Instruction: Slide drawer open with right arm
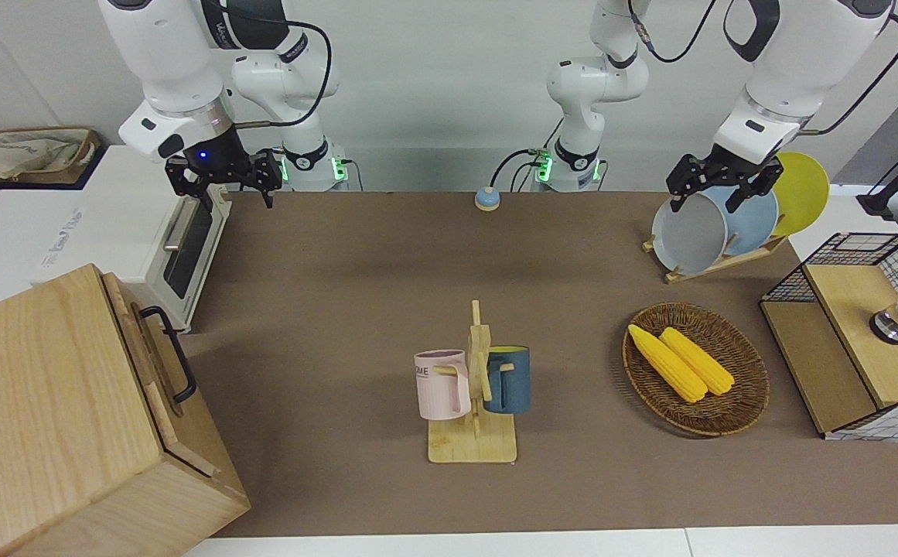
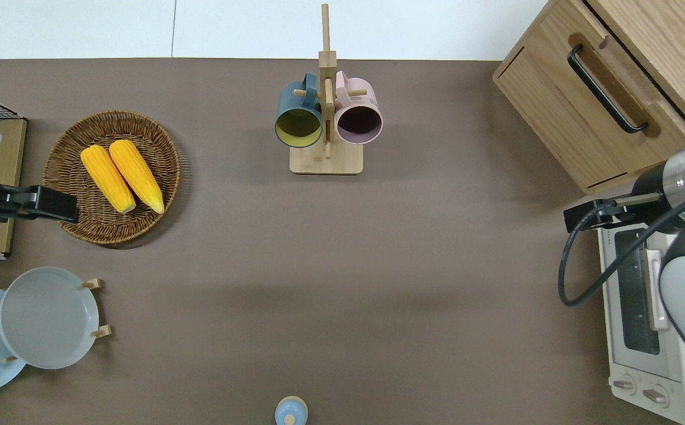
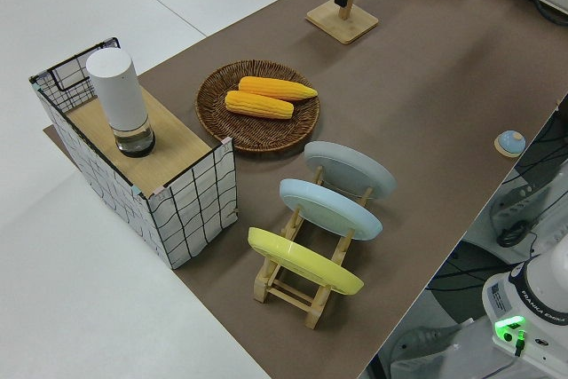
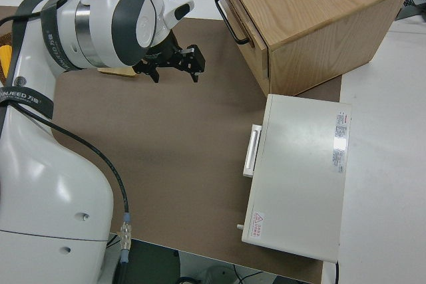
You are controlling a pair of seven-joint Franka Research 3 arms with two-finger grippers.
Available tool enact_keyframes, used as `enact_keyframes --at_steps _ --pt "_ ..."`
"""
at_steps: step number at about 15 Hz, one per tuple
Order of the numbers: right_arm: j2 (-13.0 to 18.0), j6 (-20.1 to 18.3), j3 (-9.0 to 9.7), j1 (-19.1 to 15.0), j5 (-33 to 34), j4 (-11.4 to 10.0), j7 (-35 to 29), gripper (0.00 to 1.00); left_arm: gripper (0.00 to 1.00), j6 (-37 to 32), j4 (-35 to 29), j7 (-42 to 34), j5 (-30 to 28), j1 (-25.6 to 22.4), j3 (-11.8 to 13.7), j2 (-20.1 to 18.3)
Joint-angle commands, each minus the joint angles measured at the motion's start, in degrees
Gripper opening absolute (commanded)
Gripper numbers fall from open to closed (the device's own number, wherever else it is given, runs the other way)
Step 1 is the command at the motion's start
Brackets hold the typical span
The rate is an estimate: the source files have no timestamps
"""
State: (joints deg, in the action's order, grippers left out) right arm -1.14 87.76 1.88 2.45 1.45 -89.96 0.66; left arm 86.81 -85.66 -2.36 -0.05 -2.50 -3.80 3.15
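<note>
The drawer [image 1: 156, 363] is the pale-wood front of the big wooden cabinet [image 2: 661, 53] at the right arm's end of the table. It sits flush in the cabinet. Its black loop handle [image 2: 606, 88] also shows in the right side view [image 4: 230, 18]. My right gripper [image 1: 236, 193], with a blue light on it, hangs open and holds nothing. In the overhead view it [image 2: 584, 216] is over the brown mat, between the cabinet's corner nearest the robots and the toaster oven, clear of the handle. The left arm is parked, its gripper [image 1: 705, 199] open.
A white toaster oven [image 2: 643, 307] stands beside the cabinet, nearer the robots. A mug rack [image 1: 472, 387] with two mugs stands mid-table. A basket [image 1: 727, 422] with two corn cobs, a plate rack [image 1: 692, 232] and a wire-mesh box [image 1: 851, 309] fill the left arm's end.
</note>
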Motion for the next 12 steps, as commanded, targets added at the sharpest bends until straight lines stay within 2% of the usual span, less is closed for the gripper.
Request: enact_keyframes --at_steps 1,12 --pt "-0.45 -0.57 0.06 -0.51 0.40 1.19 -0.58 0.990 0.99 -1.03 0.49 0.60 1.02 0.39 0.02 -0.25" --pt "-0.62 -0.57 -0.03 -1.21 -0.31 1.19 0.13 0.990 0.99 -1.03 0.58 0.60 1.02 0.39 0.02 -0.25"
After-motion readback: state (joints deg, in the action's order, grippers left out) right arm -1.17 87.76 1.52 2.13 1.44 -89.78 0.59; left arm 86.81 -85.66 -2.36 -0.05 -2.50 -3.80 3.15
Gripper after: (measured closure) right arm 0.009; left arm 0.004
